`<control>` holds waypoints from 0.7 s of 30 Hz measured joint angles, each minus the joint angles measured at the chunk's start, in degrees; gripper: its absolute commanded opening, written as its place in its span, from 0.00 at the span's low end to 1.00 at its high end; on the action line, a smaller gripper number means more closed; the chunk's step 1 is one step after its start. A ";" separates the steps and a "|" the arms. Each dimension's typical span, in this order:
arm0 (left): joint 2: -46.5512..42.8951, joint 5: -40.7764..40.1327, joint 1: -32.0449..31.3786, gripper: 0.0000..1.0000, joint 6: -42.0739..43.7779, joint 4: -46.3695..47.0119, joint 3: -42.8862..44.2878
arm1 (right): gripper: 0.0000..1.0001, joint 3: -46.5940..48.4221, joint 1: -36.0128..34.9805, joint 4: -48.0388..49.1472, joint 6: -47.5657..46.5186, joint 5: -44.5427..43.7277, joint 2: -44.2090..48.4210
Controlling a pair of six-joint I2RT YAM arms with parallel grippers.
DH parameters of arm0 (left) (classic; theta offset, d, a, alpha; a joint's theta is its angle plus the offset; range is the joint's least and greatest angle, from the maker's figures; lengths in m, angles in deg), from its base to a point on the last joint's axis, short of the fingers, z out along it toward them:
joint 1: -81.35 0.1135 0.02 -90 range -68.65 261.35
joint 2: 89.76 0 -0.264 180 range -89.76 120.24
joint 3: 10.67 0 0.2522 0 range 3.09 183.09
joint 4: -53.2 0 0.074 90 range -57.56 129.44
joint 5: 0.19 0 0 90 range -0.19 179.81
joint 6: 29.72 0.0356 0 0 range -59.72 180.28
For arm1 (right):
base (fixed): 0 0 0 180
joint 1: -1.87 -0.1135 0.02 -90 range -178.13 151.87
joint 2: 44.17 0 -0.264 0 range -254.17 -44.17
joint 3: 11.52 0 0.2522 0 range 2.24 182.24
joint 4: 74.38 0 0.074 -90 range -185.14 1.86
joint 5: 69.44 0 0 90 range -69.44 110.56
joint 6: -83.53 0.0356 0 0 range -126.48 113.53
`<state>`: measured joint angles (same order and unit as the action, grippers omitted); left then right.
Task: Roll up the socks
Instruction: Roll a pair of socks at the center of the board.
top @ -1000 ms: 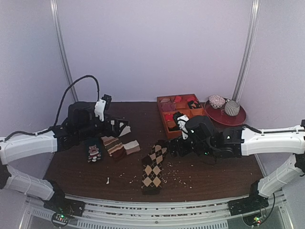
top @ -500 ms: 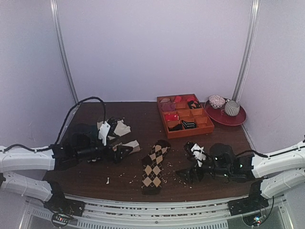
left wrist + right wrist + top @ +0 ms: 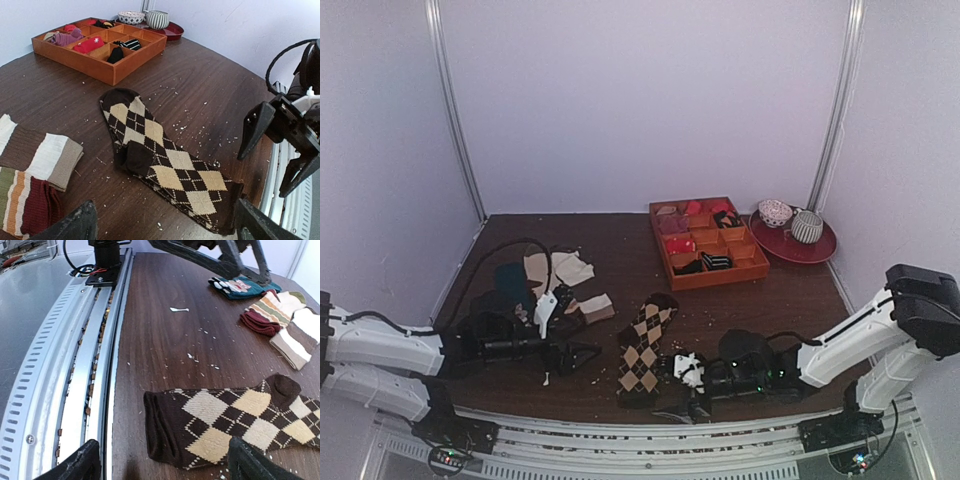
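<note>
The argyle socks (image 3: 642,355) lie flat on the dark wooden table, stacked, with the dark cuff end toward the front edge and the toe end toward the tray. In the left wrist view the socks (image 3: 165,160) fill the space between my open left gripper (image 3: 165,232). The left gripper (image 3: 585,358) sits low at the socks' left side. My right gripper (image 3: 670,385) is open and low at their near right. In the right wrist view the cuff of the socks (image 3: 200,425) lies between the fingers of the right gripper (image 3: 162,467). Neither gripper holds anything.
Brown-and-cream striped socks (image 3: 596,306) and a dark teal sock (image 3: 513,278) lie at the left. An orange compartment tray (image 3: 712,275) stands at the back right beside a red plate (image 3: 817,251) with a bowl and cup. A metal rail (image 3: 65,365) runs along the table's front edge. Crumbs dot the wood.
Both arms have dropped low to the table. The right gripper swept from near the tray to the socks' cuff end by the front edge. The left gripper moved forward toward the socks.
</note>
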<state>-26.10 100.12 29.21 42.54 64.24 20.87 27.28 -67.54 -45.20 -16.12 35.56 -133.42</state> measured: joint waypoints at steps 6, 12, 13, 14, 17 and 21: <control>0.85 0.39 -0.07 0.95 -0.17 0.90 0.00 | 0.79 1.97 -0.66 1.77 -3.43 2.45 -4.90; 1.49 0.63 -0.09 0.94 -0.22 0.87 0.00 | 0.73 4.46 -0.63 0.94 -5.42 3.08 -9.05; 1.51 0.68 -0.09 0.94 -0.24 0.87 0.00 | 0.71 4.90 -0.63 0.70 -5.55 3.13 -9.49; 1.51 0.70 -0.09 0.94 -0.24 0.87 0.00 | 0.69 5.46 -0.59 0.31 -5.66 3.26 -9.92; 1.51 0.90 -0.09 0.94 -0.24 0.87 0.00 | 0.62 7.02 -0.46 -0.85 -5.97 3.58 -11.19; 1.57 1.03 -0.09 0.94 -0.24 0.85 0.00 | 0.58 8.79 -0.39 -3.02 -6.36 3.72 -12.98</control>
<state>-24.53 101.15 29.12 42.30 65.09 20.87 36.07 -67.93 -48.22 -22.48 39.28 -146.40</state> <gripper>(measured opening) 0.942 0.606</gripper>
